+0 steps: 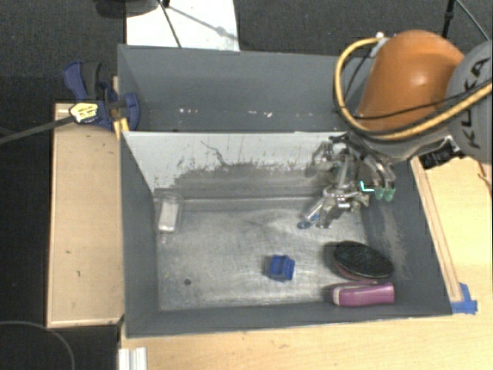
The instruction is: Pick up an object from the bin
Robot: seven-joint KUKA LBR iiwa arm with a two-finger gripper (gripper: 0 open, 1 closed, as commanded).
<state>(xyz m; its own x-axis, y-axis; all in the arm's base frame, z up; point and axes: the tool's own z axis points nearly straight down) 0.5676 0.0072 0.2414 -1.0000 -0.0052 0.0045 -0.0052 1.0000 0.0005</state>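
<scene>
Mauve bar (pixel 362 294), bottom right. Black oval disc (pixel 362 260) nearest gripper (pixel 325 212): likely light, stiff, slick; pinch short axis. Gripper opening unclear.

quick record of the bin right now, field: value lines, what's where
bin: grey metal, four loose things
gripper: right half, just behind the black disc
black disc: right front, lying flat
purple bar: against the front wall, in front of the disc
blue block: centre front, alone
pale block: left side, by the wall
held: cannot tell
</scene>
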